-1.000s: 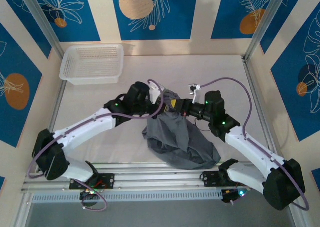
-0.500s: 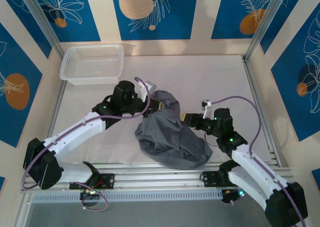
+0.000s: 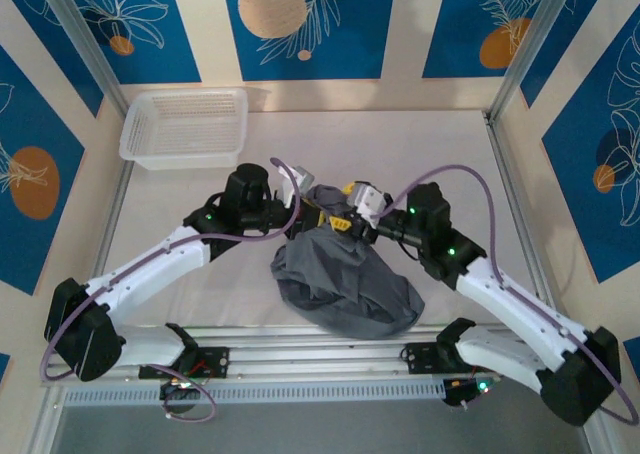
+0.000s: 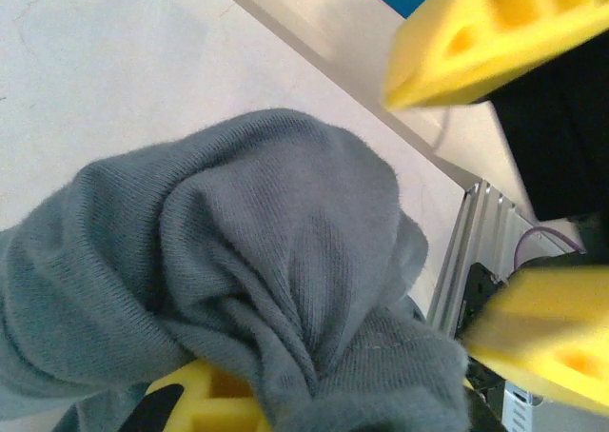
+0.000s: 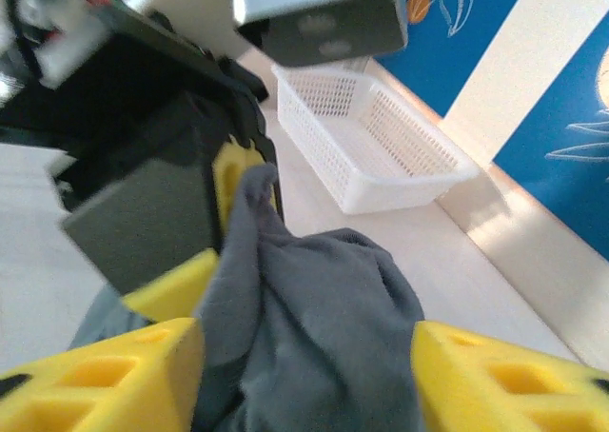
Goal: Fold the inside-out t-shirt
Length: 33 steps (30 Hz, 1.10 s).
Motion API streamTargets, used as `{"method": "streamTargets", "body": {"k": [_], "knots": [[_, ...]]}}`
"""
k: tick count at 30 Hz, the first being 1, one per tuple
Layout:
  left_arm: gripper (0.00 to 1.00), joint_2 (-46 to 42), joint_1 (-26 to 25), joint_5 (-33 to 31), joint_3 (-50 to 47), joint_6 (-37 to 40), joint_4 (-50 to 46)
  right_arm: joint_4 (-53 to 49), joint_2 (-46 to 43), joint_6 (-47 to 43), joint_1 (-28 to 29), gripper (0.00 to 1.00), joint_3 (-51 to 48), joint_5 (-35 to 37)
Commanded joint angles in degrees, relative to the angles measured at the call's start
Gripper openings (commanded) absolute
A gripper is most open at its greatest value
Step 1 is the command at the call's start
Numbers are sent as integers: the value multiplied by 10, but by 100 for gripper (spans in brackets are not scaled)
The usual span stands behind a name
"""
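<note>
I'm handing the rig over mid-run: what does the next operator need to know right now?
Left gripper: shut, pinching a bunch at the t-shirt's far end.
Right gripper: open, fingers either side of the same bunch, not gripping.
T-shirt: crumpled heap mid-table, towards the near edge. White basket: far-left corner.
Done: no fold yet.
Left: spread the shirt flat, then fold it.

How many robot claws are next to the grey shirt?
2. The left gripper is shut on the raised top of the t-shirt, reaching in from the left. The right gripper is open just to its right, with fabric between its fingers.
</note>
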Motion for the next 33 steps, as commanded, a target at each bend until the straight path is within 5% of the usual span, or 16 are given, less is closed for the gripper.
{"method": "streamTargets", "body": {"k": [1, 4, 11, 18, 25, 28, 30, 33], "knots": [[0, -27, -6, 8, 13, 15, 9, -49, 37, -40, -4, 31, 44, -23], [0, -45, -5, -31, 3, 17, 1, -61, 46, 6, -12, 0, 54, -26], [13, -83, 11, -150, -26, -8, -25, -54, -10, 186, -74, 0, 26, 12], [12, -110, 41, -170, -70, -37, -13, -48, -55, 370, -176, 0, 3, -71], [48, -123, 64, -202, -79, -43, -42, -29, -47, 496, -197, 0, 9, -131], [65, -131, 62, -132, -58, -29, -28, -31, -34, 519, -188, 0, 26, -161], [71, -117, 33, -76, -32, -10, -7, -48, -24, 530, -179, 0, 43, -163], [75, -59, -59, -127, 43, 90, -67, -53, -13, 553, -166, 0, 57, -171]]}}
